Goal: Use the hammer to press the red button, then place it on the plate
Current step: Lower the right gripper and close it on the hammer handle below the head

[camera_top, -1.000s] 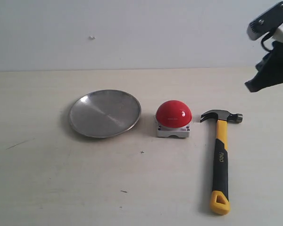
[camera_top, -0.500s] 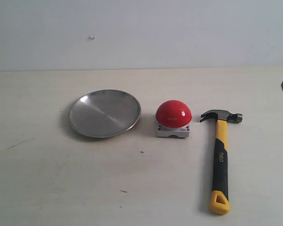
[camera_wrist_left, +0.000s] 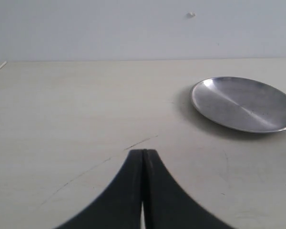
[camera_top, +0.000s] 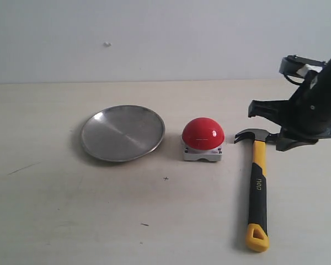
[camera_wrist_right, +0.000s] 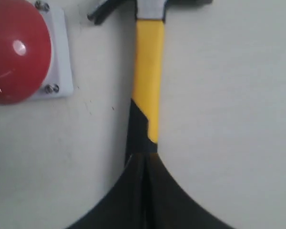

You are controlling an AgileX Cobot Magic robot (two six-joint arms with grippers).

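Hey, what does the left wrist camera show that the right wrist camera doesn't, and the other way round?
Left wrist only: the plate, empty, beyond the left gripper. Right wrist only: the red button and the hammer lying beside it, handle running toward the right gripper. Shared: the pale table, and each gripper's own fingers shut together, holding nothing.

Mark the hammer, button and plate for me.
hammer point(camera_top: 257, 189): exterior view, black grip of the handle.
button point(camera_top: 203, 133): exterior view, top of the red dome.
plate point(camera_top: 123, 132): exterior view, bare middle of the dish.
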